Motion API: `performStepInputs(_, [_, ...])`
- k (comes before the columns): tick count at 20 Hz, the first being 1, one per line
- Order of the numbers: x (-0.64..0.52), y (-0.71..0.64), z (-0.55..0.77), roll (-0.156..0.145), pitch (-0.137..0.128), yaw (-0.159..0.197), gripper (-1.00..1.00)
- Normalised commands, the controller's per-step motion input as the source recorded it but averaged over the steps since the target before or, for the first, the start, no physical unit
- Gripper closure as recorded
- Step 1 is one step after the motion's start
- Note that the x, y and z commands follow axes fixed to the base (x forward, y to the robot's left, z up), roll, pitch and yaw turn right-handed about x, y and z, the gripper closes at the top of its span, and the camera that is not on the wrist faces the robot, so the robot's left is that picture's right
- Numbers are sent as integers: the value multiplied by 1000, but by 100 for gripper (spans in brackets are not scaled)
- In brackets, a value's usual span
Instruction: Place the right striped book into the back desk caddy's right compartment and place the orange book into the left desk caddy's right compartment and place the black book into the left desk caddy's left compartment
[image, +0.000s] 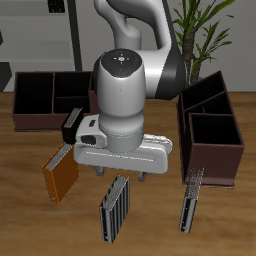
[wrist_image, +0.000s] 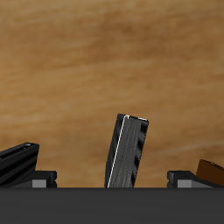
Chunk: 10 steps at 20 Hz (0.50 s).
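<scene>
Gripper low over the right striped book

My gripper (image: 123, 175) hangs just above the right striped book (image: 116, 208), which stands tilted on the desk (image: 30, 215) near its front edge. In my wrist view that book (wrist_image: 129, 150) rises between my 2 fingers (wrist_image: 35, 179) — they are spread, touching nothing. The orange book (image: 60, 172) leans just beside me; the slimmer striped book (image: 190, 200) stands apart on the other side, close to the left desk caddy (image: 214, 137). The back desk caddy (image: 48, 97) lies farther back, partly behind my arm. The black book (image: 73, 124) peeks out beside my wrist. Bare wood lies open along the front edge.
</scene>
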Motion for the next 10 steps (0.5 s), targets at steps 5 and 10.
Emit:
performStepInputs(5, [-109,159,-409,44,-85,-18,-100])
performStepInputs(10, [-193,4,-267,1,-129,-23,-100])
